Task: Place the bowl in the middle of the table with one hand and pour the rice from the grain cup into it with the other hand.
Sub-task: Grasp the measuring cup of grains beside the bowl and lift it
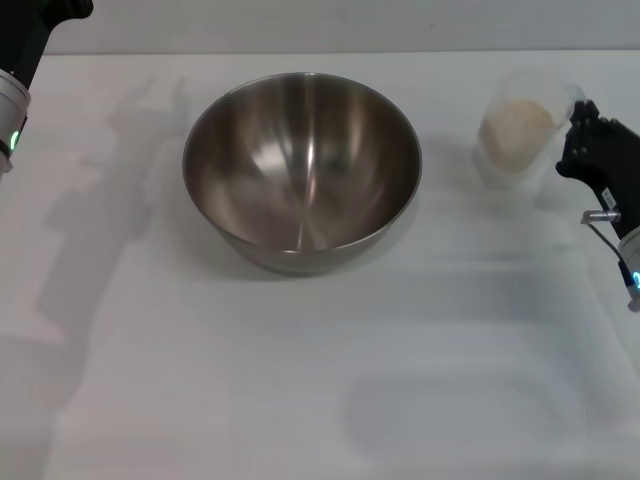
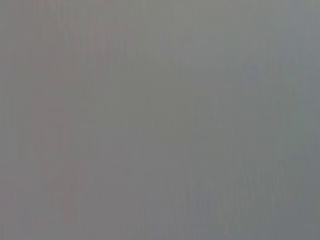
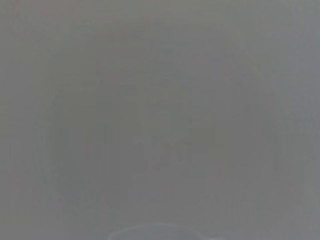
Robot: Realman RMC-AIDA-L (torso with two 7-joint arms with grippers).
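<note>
The bowl (image 1: 302, 170) is a wide stainless-steel one with a shiny brushed inside and deep curved sides — upright and empty on the white table (image 1: 300, 380), well apart from the right gripper (image 1: 580, 135) and off to its left. The grain cup (image 1: 522, 128) is far smaller, clear plastic with a tapered body — upright and held by that gripper. The rice (image 1: 516, 128) sits inside the cup as a pale beige heap, filling a good part of it.
</note>
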